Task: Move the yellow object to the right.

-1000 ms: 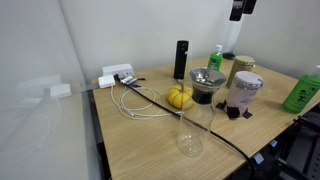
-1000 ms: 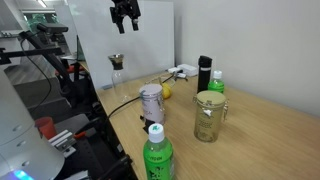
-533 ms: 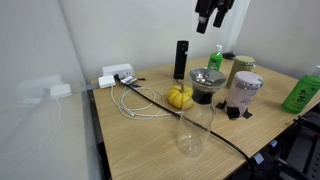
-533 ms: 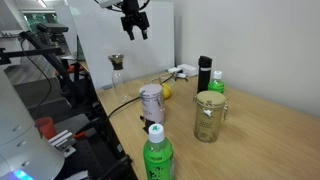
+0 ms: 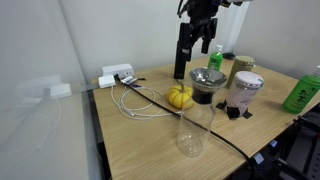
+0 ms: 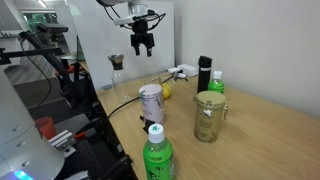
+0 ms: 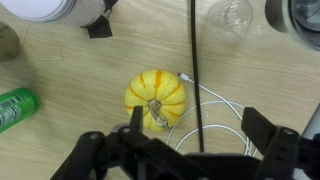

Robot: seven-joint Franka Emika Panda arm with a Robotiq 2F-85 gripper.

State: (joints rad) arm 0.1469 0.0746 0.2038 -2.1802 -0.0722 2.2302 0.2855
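In the wrist view, a green bottle (image 7: 15, 108) lies well left of the yellow object (image 7: 157, 97), which sits on the wooden surface (image 7: 70, 70). A black cable (image 7: 194, 50) runs just right of the object. The end effector (image 7: 198, 125) hangs above it, jaws spread wide and holding nothing. The object looks light, rigid and ribbed, probably slick. Pinching across its widest girth, clear of the stem, seems safest.

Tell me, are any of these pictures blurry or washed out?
Wrist view: the pumpkin is sharp, but the dark tool, close to the lens, looks soft. In an exterior view, a glossy white board pales the left side. In an exterior view, the white shape in the near corner is blurred.
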